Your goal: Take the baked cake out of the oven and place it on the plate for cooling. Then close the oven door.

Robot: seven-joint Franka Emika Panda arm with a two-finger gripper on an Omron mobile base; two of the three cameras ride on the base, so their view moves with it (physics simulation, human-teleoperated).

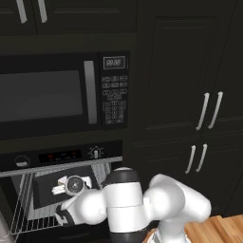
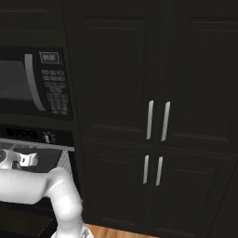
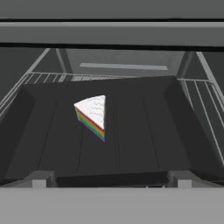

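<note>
One small cake slice (image 3: pixel 92 115) is shown on the dark tray (image 3: pixel 144 131) inside the oven (image 1: pixel 61 156), ahead of the spread gripper (image 3: pixel 111 181), which is best advanced level and centred before being closed gently.

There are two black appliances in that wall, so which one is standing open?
The lower one, the oven: its wire racks and tray show. The microwave above stays shut.

the white arm (image 1: pixel 124 205) rises from the base, bends at a dark joint and reaches low to its left, forearm about level. the gripper (image 3: pixel 111 180) points forward, jaws spread wide with nothing between them, both dark fingertips (image 3: pixel 40 180) set well apart.
</note>
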